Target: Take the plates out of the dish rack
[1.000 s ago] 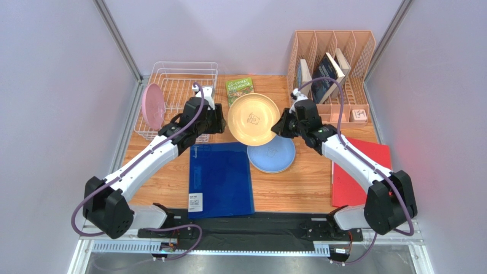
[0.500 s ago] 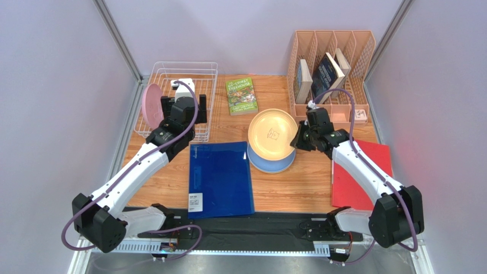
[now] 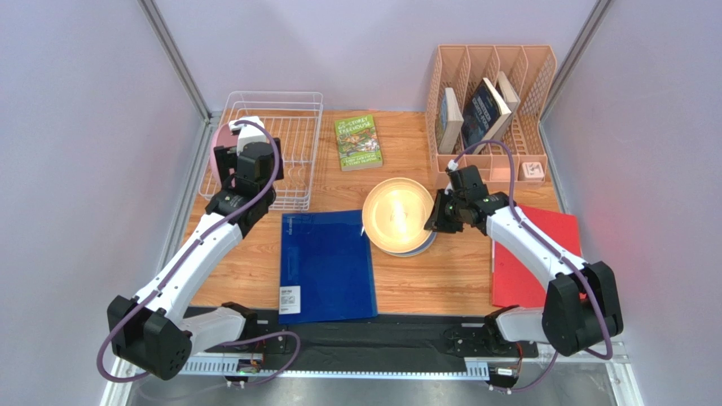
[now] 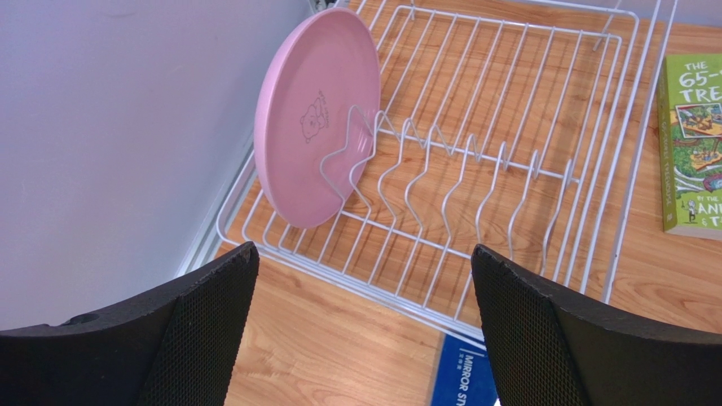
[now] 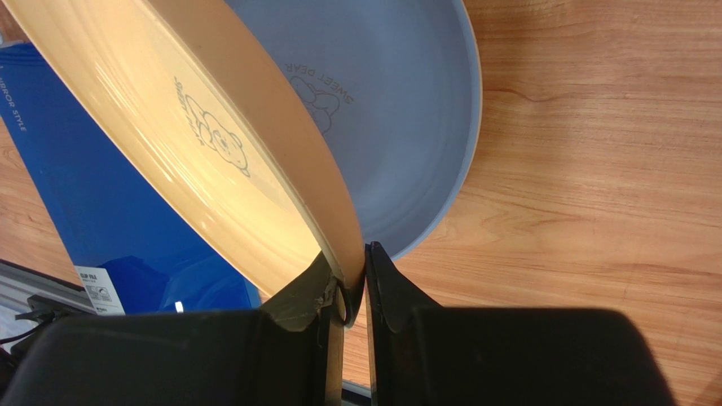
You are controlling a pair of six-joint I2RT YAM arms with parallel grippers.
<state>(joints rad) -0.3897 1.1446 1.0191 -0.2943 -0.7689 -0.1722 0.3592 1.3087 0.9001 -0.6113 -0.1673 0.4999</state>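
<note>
Right wrist: fingers (image 5: 397, 298) pinch the yellow plate (image 5: 212, 169).

Left claw (image 4: 360, 275) spread wide; right claw (image 5: 346, 269) pinching yellow plate (image 5: 169, 144)

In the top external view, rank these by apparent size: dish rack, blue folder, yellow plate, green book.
1. dish rack
2. blue folder, only slightly smaller than the rack
3. yellow plate
4. green book

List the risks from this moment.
The yellow plate is tilted, pinched only at its rim by the right pincer; released here, it may drop hard onto the blue plate or slide off. The pink plate stands by a tine of the dish rack; the open left pincer could snag the wire.
</note>
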